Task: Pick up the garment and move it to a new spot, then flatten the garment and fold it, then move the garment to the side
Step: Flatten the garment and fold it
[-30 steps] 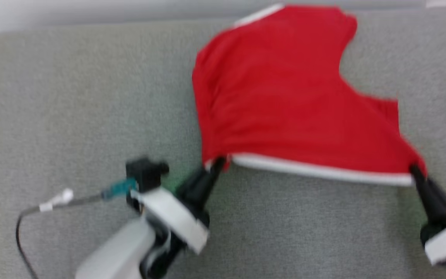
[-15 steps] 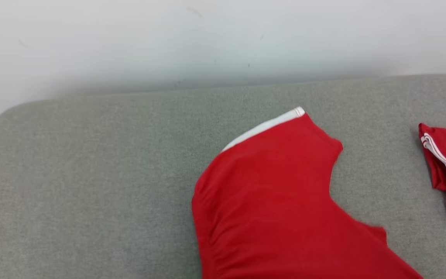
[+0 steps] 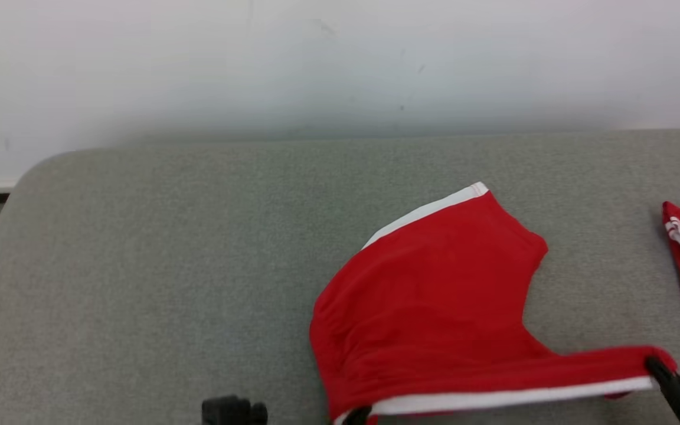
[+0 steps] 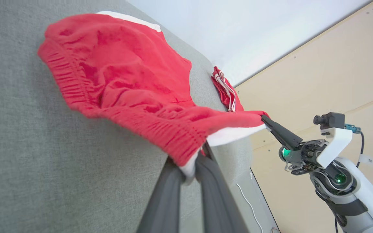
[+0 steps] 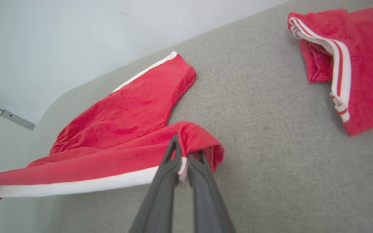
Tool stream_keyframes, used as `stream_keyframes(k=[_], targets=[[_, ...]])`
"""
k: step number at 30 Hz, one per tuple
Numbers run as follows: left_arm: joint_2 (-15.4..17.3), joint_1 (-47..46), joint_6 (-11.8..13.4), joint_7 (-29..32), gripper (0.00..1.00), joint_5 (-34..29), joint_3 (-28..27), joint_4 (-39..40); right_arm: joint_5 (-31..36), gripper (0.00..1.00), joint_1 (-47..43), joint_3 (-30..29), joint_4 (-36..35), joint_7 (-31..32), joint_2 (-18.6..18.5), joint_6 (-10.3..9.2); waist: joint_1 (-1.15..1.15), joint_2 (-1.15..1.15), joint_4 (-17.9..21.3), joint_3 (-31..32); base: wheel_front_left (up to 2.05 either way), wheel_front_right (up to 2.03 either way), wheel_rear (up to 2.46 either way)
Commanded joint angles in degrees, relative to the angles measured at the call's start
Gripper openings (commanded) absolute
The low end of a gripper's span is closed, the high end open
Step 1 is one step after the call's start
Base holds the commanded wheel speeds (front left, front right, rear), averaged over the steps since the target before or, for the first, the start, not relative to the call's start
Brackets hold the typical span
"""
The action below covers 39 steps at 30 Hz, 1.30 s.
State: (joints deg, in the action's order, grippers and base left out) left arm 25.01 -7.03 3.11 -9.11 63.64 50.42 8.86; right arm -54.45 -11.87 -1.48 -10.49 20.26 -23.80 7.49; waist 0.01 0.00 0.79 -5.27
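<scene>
Two-point pinch on shorts [image 3: 434, 307] hem, still clamped: left end effector [image 3: 359, 415] at 6 o'clock, right end effector [image 3: 651, 363] at 4. Head tilt up over last second, both end effectors lifting and shifting hem. Near hem taut, far leg flat. Likely mid-relocation; flattening ahead.

The garment [image 3: 434, 307] is a pair of red shorts with white trim and a gathered elastic waistband. Its far portion lies on the grey padded surface [image 3: 169, 265]. Its near white-trimmed edge is raised and stretched taut between its two corners.
</scene>
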Motion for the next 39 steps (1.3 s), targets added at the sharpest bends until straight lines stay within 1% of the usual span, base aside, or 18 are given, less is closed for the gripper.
stream_keyframes(k=[1,7,10,14,17,18,20,26,29,31,32,33,34,35,36,39], targets=[[-0.15,-1.52,0.49,0.62,0.0,1.23,-0.97,0.43,0.68,0.0,2.89,0.13,0.74,1.18,0.08,-0.02,-0.01,0.0,-1.7,-1.89,0.0,0.0,0.0],[-2.83,-7.15,0.71,3.54,0.0,6.12,-4.58,2.42,3.61,0.0,15.57,0.51,4.18,6.44,-1.38,-0.02,-0.01,0.0,-5.75,-6.85,0.0,0.0,0.0],[-4.58,-10.73,0.67,5.85,0.0,8.26,-5.33,2.26,5.43,0.0,22.54,0.81,6.43,8.72,-2.55,-0.02,-0.01,0.0,-7.84,-9.66,0.0,0.0,0.0],[-7.0,-14.86,1.31,7.55,0.0,9.88,-6.48,-0.61,7.91,0.0,30.71,2.53,10.19,11.21,-3.05,-0.02,-0.01,0.0,-10.02,-12.32,0.0,0.0,0.0],[-8.76,-17.43,1.29,8.51,0.0,10.37,-6.47,-3.1,9.17,0.0,35.7,4.03,13.23,13.09,-3.54,-0.02,-0.01,0.0,-11.26,-13.83,0.0,0.0,0.0],[-8.76,-17.43,1.29,8.51,0.0,10.37,-6.47,-3.1,9.17,0.0,35.7,4.03,13.23,13.09,-3.54,-0.02,-0.01,0.0,-11.26,-13.83,0.0,0.0,0.0],[-9.65,-18.86,0.94,8.93,0.0,10.54,-6.36,-4.83,9.76,0.0,38.4,5.38,14.95,13.72,-3.54,-0.02,-0.01,0.0,-11.9,-14.56,0.0,0.0,0.0],[-12.81,-22.15,1.01,8.9,0.0,11.16,-6.79,-9.73,11.08,0.0,43.87,7.93,19.49,12.87,-4.22,-0.02,-0.01,0.0,-13.34,-16.39,0.0,0.0,0.0],[-13.7,-23.42,0.21,9.61,0.0,11.13,-6.34,-11.44,11.23,0.0,45.65,8.95,21.08,12.13,-4.43,-0.02,-0.01,0.0,-13.73,-17.23,0.0,0.0,0.0],[-13.89,-23.9,0.26,9.39,0.0,10.53,-6.33,-12.54,11.36,0.0,46.55,9.38,21.82,11.58,-4.49,-0.02,-0.01,0.0,-13.87,-17.6,0.0,0.0,0.0],[-14.07,-24.18,0.21,9.16,0.12,10.18,-6.28,-13.0,11.29,0.14,47.11,9.88,21.75,10.88,-4.61,-0.02,-0.01,0.0,-13.91,-17.77,0.0,0.0,0.0],[-14.17,-24.22,0.18,9.19,0.23,10.02,-6.2,-13.38,11.18,0.38,47.46,9.98,22.02,10.38,-4.74,-0.02,-0.01,0.0,-13.93,-17.9,0.0,0.0,0.0],[-14.17,-24.19,0.28,9.1,0.34,9.8,-6.08,-13.71,11.03,0.72,47.58,10.2,22.37,9.91,-4.84,-0.02,-0.01,0.0,-13.93,-17.97,0.0,0.0,0.0],[-14.12,-24.13,0.35,8.95,0.49,9.7,-6.06,-13.95,10.67,1.0,47.78,10.55,22.72,9.67,-4.84,-0.02,-0.01,0.0,-13.92,-18.0,0.0,0.0,0.0],[-14.08,-23.88,0.49,8.74,1.0,9.6,-5.99,-14.18,10.38,1.0,48.12,10.92,22.78,9.08,-4.95,-0.02,-0.01,0.0,-13.89,-18.01,0.0,0.0,0.0],[-13.51,-23.09,1.39,8.05,1.0,8.64,-5.83,-14.95,9.77,1.0,48.48,11.02,23.76,6.91,-5.08,-0.02,-0.01,0.0,-13.7,-17.75,0.0,0.0,0.0]])
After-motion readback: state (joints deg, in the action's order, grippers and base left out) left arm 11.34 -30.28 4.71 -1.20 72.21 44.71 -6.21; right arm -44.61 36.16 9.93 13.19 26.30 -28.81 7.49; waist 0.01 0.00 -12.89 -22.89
